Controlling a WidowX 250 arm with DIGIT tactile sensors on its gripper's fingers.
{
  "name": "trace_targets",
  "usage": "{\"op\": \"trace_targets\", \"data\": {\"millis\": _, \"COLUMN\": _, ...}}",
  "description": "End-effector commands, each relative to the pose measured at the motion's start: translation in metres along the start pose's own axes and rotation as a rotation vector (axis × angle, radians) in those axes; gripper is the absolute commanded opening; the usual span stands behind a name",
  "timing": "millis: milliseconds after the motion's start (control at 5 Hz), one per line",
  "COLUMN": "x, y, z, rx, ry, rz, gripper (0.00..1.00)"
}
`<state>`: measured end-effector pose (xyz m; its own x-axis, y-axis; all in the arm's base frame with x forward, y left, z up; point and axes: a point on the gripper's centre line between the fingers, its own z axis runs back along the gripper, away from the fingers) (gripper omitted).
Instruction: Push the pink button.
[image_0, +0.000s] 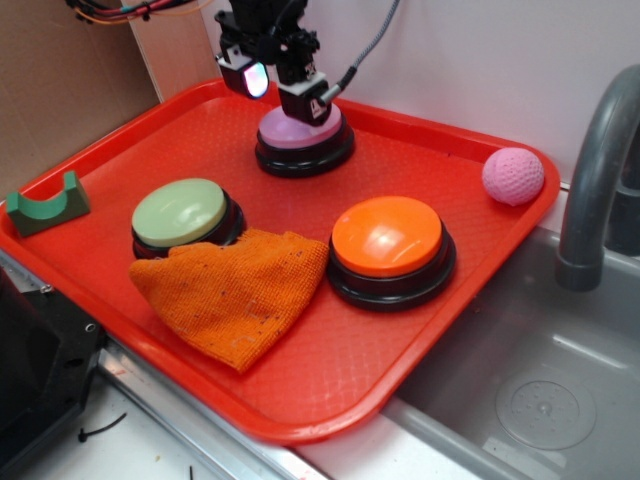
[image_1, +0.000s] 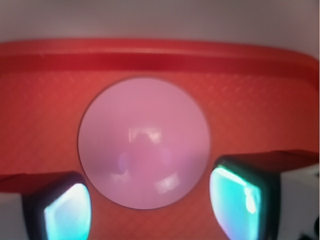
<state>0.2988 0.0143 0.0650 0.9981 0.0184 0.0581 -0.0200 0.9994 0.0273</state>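
With its fingers spread apart, the gripper (image_0: 284, 88) hangs over the pink button (image_0: 303, 132) and risks straddling the cap (image_1: 144, 142) instead of pressing it.

Red tray (image_0: 420, 350) carries three buttons, orange cloth (image_0: 235, 295), pink ball (image_0: 513, 176), green block (image_0: 45, 203).

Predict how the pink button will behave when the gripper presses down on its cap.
The pink button will probably stay put, since its wide black base sits flat on the tray. Its smooth, glossy dome might let an off-centre finger slide. The gripper looks open above it, fingers straddling the cap.
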Motion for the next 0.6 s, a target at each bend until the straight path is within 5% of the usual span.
{"op": "trace_targets", "data": {"millis": 0, "x": 0.008, "y": -0.007, "z": -0.006, "rx": 0.001, "ry": 0.007, "rz": -0.035, "gripper": 1.00}}
{"op": "trace_targets", "data": {"millis": 400, "x": 0.003, "y": -0.006, "z": 0.004, "rx": 0.005, "ry": -0.012, "rz": -0.040, "gripper": 1.00}}
